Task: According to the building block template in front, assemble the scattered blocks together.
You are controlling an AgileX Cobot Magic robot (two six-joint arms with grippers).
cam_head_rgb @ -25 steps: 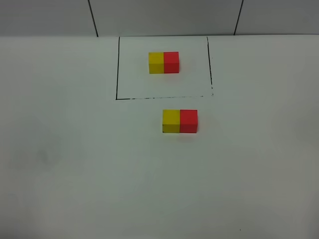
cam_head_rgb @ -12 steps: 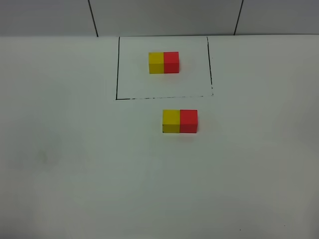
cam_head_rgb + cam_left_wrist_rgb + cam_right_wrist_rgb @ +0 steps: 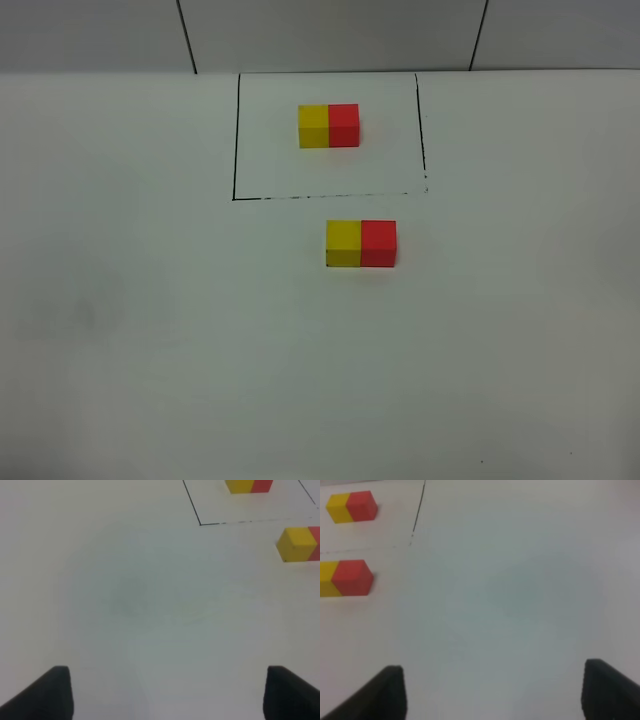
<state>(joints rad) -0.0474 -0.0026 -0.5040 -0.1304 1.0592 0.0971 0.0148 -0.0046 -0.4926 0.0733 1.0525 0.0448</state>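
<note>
The building block template (image 3: 328, 126), a yellow and a red cube joined as one bar, sits inside a thin black drawn rectangle (image 3: 235, 150) at the far middle of the table. Just in front of the rectangle, the loose yellow cube (image 3: 343, 243) and red cube (image 3: 379, 242) stand side by side and touch, yellow on the left. Neither arm shows in the exterior high view. The left gripper (image 3: 167, 687) is open and empty over bare table, with the yellow cube (image 3: 297, 544) far ahead. The right gripper (image 3: 492, 685) is open and empty, with the red cube (image 3: 352, 577) far ahead.
The white table (image 3: 150, 330) fills the view. A grey wall with dark seams (image 3: 185, 35) runs along the table's far edge.
</note>
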